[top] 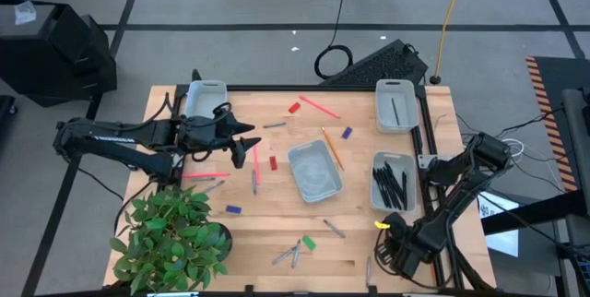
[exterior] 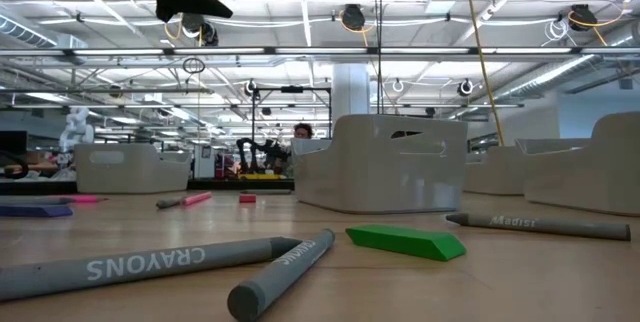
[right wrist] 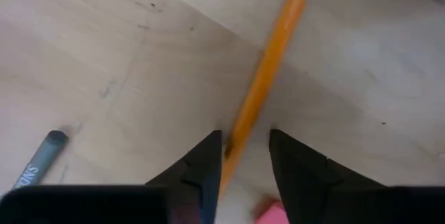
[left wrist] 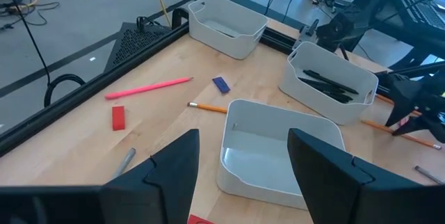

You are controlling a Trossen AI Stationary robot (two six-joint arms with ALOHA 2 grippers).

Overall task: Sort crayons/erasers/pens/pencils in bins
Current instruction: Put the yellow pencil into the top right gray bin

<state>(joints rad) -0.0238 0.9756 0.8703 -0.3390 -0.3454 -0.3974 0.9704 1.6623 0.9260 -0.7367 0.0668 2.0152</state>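
One long thin orange pencil [right wrist: 268, 78] is straddled by the right gripper [right wrist: 245, 156], fingers narrowly apart; they should be closed squarely. The left gripper [left wrist: 243, 156] is held partly open, frame centre.

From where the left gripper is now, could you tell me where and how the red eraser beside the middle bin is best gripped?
Take the red eraser across its short sides, coming straight down from above. It lies flat on the table, a small block with clear wood around it, apart from the middle bin. The left gripper hangs open nearby, so probably only a short move.
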